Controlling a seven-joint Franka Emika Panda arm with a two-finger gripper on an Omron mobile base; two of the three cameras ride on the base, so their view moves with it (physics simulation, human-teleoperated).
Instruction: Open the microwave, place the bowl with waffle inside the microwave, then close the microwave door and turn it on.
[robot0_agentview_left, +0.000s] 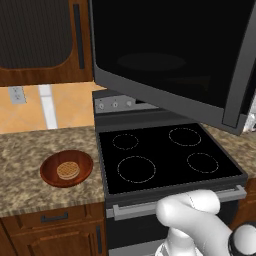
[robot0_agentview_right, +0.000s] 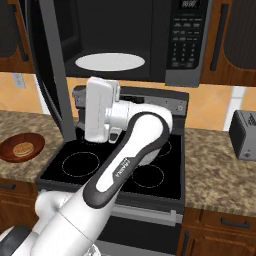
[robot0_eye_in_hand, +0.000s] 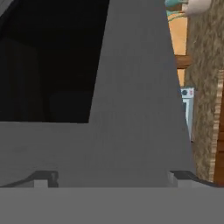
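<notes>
The microwave (robot0_agentview_right: 150, 40) stands open, and its white turntable (robot0_agentview_right: 110, 61) shows inside. The microwave door (robot0_agentview_left: 165, 55) is swung out over the stove; in the right base view the microwave door (robot0_agentview_right: 50, 65) stands edge-on at the left. My gripper (robot0_agentview_right: 79, 102) is open beside the door's lower inner side. In the hand view my gripper (robot0_eye_in_hand: 113, 179) has its tips spread wide, with the door's grey frame (robot0_eye_in_hand: 135, 109) close ahead between them; I cannot tell if they touch it. The reddish-brown bowl (robot0_agentview_left: 66, 168) (robot0_agentview_right: 21, 148) with the waffle (robot0_agentview_left: 67, 170) (robot0_agentview_right: 23, 149) sits on the counter left of the stove.
The black-topped stove (robot0_agentview_left: 165, 155) lies under the microwave, and my arm reaches over it. A granite counter (robot0_agentview_left: 30, 150) runs on both sides. A grey toaster (robot0_agentview_right: 243, 135) stands on the right counter. Brown cabinets (robot0_agentview_left: 40, 40) flank the microwave.
</notes>
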